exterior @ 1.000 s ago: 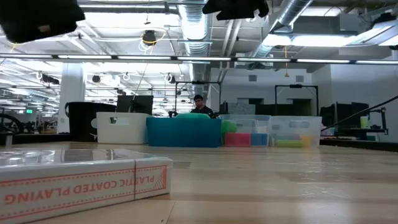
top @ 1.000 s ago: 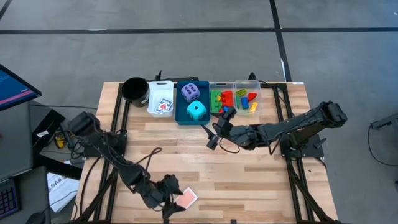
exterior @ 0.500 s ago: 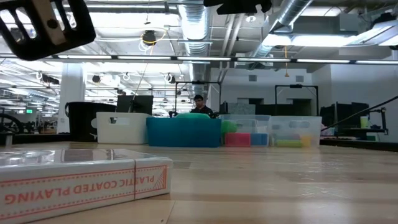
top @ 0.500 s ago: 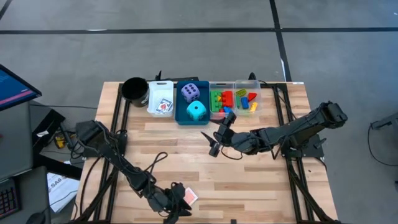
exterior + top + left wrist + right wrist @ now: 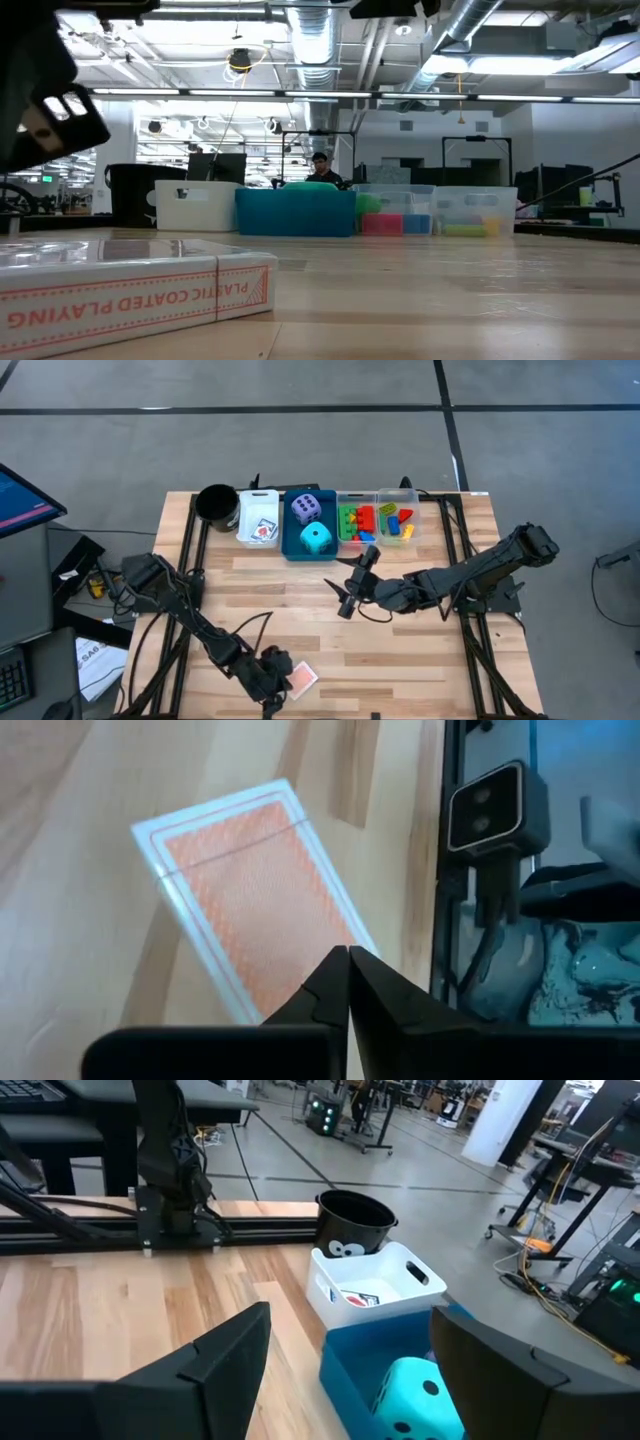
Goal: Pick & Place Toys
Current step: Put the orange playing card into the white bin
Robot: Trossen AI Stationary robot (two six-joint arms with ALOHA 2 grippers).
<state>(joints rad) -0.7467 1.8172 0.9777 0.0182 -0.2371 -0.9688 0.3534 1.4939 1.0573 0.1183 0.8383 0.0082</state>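
Left gripper (image 5: 347, 960) at the card pack (image 5: 300, 678), jaws pressed together, holding nothing.
The red-backed pack lies flat near the desk's (image 5: 400, 650) front edge; the right gripper (image 5: 352, 580) hovers mid-desk, jaws apart and empty.

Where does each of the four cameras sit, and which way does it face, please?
High view: overhead, looking straight down; both arms, card box, bins.
Low view: table height, looking level across; card box near, left arm blurred above it.
Left wrist view: over the shut left gripper, facing the card box.
Right wrist view: behind the open right gripper, facing the black cup.
Three views share the card box.
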